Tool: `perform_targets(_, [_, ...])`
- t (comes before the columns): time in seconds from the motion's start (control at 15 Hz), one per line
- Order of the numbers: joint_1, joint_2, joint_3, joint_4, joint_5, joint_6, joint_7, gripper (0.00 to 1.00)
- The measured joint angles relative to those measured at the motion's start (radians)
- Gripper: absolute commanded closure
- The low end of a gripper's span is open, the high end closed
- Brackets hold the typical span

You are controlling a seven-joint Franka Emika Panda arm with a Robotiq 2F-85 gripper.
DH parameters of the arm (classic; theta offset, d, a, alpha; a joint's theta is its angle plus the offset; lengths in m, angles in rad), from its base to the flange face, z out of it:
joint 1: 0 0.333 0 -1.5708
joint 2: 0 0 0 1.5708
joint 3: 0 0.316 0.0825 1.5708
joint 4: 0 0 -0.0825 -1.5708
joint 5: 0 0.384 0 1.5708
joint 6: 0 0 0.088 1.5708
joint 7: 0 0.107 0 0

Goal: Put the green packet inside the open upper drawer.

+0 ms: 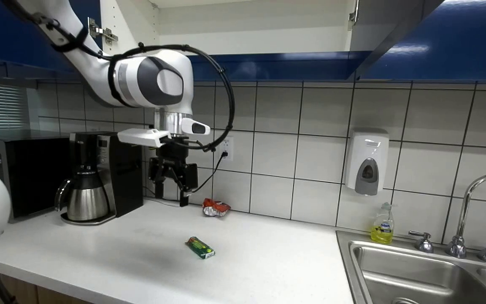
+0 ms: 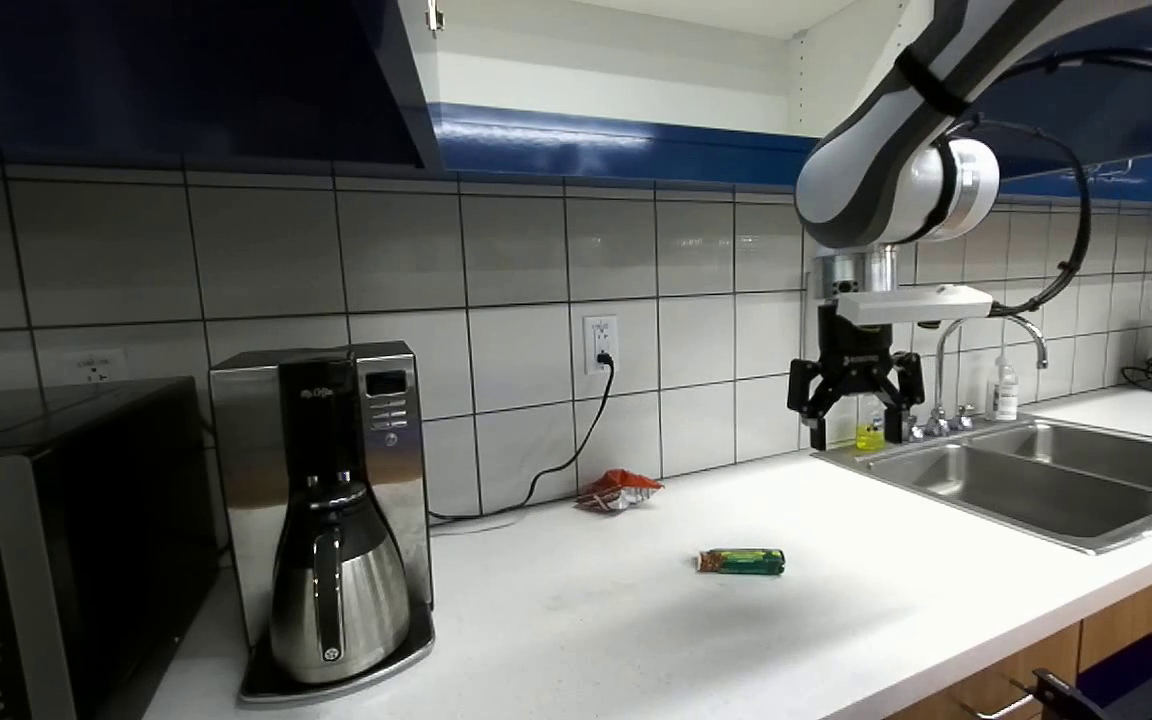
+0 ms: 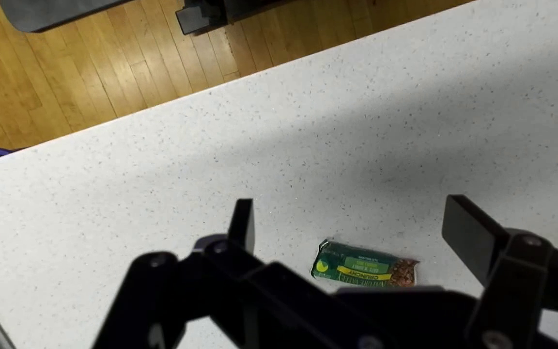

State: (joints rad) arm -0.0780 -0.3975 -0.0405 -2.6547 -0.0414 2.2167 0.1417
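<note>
The green packet (image 1: 201, 248) lies flat on the white counter; it also shows in an exterior view (image 2: 742, 562) and in the wrist view (image 3: 356, 264), its lower edge partly covered by the gripper body. My gripper (image 1: 171, 195) is open and empty, pointing down, well above the counter. It also shows in an exterior view (image 2: 857, 430). In the wrist view the packet shows between the spread fingers (image 3: 349, 211), below them and apart from them. The open upper drawer is an overhead cabinet compartment (image 1: 251, 33) with pale interior and blue frame, also in an exterior view (image 2: 616, 70).
A red crumpled packet (image 1: 215, 207) lies by the tiled wall. A coffee maker (image 2: 326, 520) and microwave (image 2: 66, 520) stand on the counter. A sink (image 1: 346, 253) with faucet and dish soap (image 1: 382, 226) is at the opposite end. The cabinet's open door (image 1: 388, 31) projects outward.
</note>
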Motion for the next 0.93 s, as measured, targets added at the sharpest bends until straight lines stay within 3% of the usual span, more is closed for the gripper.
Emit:
perform_targets(0.4, [0.0,0.275,-0.007,0.085,0.0,0.184,0.0,0.0])
perform_targets(0.93, [0.002,0.568,-0.021,0.27,0.0,0.252,0.001,0.0])
